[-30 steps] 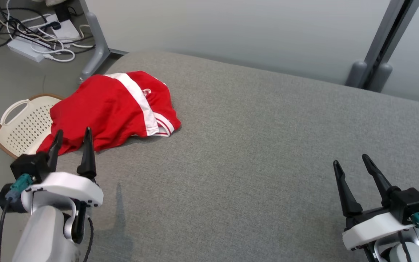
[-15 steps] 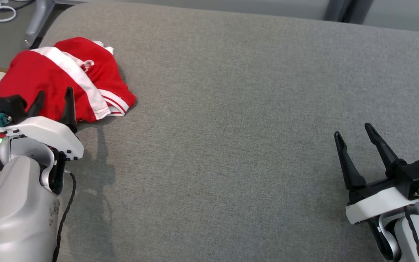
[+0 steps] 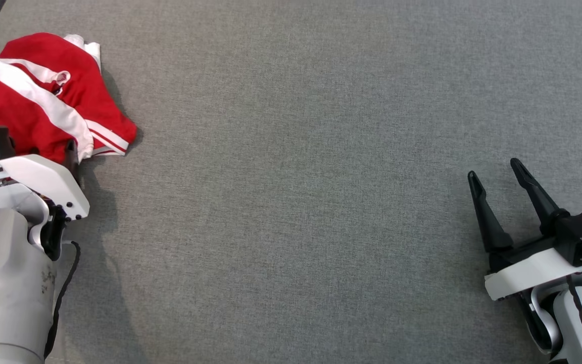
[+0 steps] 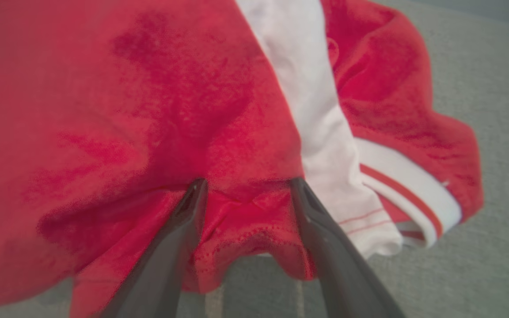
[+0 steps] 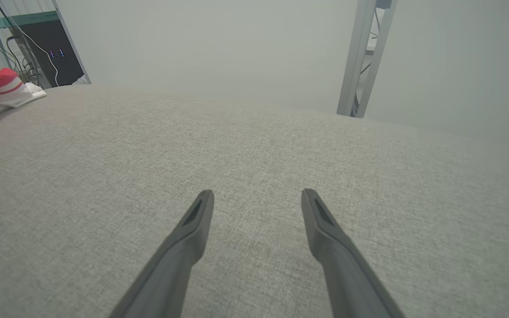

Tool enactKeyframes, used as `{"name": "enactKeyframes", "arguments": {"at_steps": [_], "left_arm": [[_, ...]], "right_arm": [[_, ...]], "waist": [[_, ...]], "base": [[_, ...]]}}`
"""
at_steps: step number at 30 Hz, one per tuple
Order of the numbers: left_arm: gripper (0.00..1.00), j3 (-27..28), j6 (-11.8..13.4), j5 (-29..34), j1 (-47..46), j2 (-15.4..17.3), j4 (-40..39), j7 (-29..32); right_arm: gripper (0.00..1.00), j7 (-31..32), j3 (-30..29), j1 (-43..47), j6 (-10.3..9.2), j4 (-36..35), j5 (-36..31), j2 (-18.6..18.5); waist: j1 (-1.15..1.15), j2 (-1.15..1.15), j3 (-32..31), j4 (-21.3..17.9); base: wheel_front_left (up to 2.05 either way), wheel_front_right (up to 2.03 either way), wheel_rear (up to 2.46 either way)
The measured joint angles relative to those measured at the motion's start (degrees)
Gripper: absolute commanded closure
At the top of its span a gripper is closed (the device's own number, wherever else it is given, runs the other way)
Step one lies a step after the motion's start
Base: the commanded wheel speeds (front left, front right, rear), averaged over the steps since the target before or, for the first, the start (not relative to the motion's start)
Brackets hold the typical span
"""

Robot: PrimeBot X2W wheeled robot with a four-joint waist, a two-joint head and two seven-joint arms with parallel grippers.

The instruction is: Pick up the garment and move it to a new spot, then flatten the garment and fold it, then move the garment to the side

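Nearest, tucked behind its own white housing in the head view: most of the left gripper, with just a sliver of one dark finger showing past the shell. Plain from the left wrist view: both long fingers spread wide, tips pressed against red cloth, a stitched hem fold lying loose between them, nothing pinched. Blurred there at close range: the garment, soft red knit with a broad white stripe and a white cuff band carrying a thin red line. Cut off by the left edge of the head view, crumpled at the far left of the grey woven surface, partly covered by the left wrist. Hard to tell what kind of garment.

Low at the right, well apart from the cloth: the right gripper, tapered fingers parted just as wide, empty, above bare grey weave; touching it or not, unclear.

Farther off in the right wrist view: a pale plain wall, a grey metal post, a dark box with tiny lights, hazy.
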Motion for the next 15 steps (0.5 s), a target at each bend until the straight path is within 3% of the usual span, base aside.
{"name": "enactKeyframes", "arguments": {"at_steps": [1,8,15], "left_arm": [[1.0,0.0,0.0,0.0,-0.5,0.1,0.6,-0.1],[1.0,-0.1,-0.5,-0.6,-2.2,0.7,2.6,-4.0],[1.0,0.5,-1.2,-1.8,-0.8,1.6,1.9,-10.9]], "right_arm": [[0.0,0.0,0.0,-0.2,0.0,0.0,0.0,-0.1],[0.0,-0.1,-0.4,-0.5,0.0,0.5,0.0,-0.2],[0.0,-0.1,-1.0,0.8,0.0,1.3,0.0,1.3]], "waist": [[0.0,0.0,0.3,-0.1],[0.0,0.0,0.3,-0.1],[0.0,0.0,-4.0,0.4]], "base": [[0.0,0.0,0.0],[0.0,0.0,0.0],[0.0,0.0,0.0]]}}
